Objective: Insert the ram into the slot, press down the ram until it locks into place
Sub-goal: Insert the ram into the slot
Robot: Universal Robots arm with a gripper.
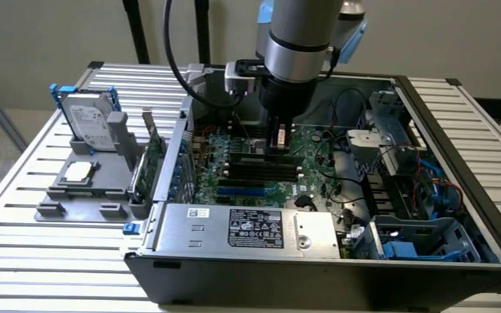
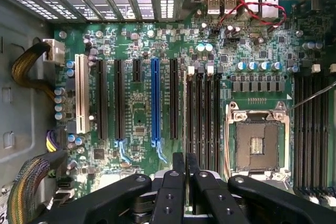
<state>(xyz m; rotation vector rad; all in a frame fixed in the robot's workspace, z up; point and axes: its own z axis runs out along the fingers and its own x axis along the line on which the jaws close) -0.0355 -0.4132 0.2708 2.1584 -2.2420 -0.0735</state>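
My arm reaches down into the open computer case that lies on the desk. My gripper is closed: its two fingers are pressed side by side with only a thin seam between them, and I see the thin ram clamped there. The tips hang over the motherboard near the silver processor socket, at one end of the bank of four black slots just beside that socket. The slot nearest my tips is the one of that bank farthest from the processor socket. The ram does not sit in any of these slots. A blue socket lies beyond the bank from the processor socket
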